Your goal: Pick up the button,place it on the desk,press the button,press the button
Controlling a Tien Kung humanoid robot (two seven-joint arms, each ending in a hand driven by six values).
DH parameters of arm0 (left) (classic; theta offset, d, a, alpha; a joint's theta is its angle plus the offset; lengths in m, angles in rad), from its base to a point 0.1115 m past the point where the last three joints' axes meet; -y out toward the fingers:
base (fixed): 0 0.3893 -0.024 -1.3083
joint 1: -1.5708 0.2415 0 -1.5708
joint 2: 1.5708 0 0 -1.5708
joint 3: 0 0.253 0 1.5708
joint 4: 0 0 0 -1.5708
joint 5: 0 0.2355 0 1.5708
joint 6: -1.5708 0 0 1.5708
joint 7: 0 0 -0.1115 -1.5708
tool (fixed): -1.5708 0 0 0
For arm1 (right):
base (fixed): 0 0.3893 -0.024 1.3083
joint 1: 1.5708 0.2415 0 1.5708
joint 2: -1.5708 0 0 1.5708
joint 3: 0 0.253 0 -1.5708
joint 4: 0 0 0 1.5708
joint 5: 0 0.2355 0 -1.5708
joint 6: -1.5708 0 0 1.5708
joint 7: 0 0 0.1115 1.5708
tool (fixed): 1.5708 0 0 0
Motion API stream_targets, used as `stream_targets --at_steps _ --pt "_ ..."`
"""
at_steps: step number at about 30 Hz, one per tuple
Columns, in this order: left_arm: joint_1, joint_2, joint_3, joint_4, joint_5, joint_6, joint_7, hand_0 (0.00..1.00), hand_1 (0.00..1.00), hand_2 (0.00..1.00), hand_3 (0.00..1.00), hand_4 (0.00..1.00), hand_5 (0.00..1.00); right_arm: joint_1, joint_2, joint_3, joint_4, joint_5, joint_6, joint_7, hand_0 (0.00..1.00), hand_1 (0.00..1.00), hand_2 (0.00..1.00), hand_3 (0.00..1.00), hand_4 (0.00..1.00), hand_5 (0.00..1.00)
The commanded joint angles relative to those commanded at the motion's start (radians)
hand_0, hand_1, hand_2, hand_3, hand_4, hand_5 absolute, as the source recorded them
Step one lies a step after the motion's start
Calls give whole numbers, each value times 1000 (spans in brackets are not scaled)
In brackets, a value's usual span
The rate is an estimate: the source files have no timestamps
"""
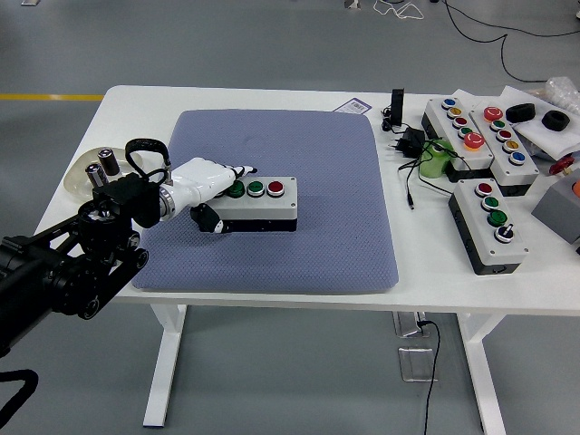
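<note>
A grey button box (pixel 260 205) with two green buttons and a red one on top lies flat on the blue-grey mat (pixel 299 145), left of the mat's middle. My left hand (pixel 222 193) holds the box's left end. Its white fingers (pixel 237 172) reach across the top and hide the leftmost button, and the dark thumb (pixel 207 218) sits at the front side. My right hand does not show.
Three more button boxes (pixel 488 222) lie at the table's right, beside a green cup (pixel 435 161), a plug with black cables (pixel 410 140) and a white tray (pixel 542 122). A round dish with small cylinders (pixel 91 172) sits at the left edge.
</note>
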Motion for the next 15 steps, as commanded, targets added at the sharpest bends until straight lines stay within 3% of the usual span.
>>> stream_targets --at_steps 5,15 --pt "14 7 -33 -39 6 -50 4 680 817 948 998 808 2 -1 0 3 0 -2 0 0 636 534 558 635 235 244" --pt "33 19 -141 -150 2 -94 15 733 857 975 998 817 2 -1 1 -5 0 5 -1 -1 637 534 558 634 235 244"
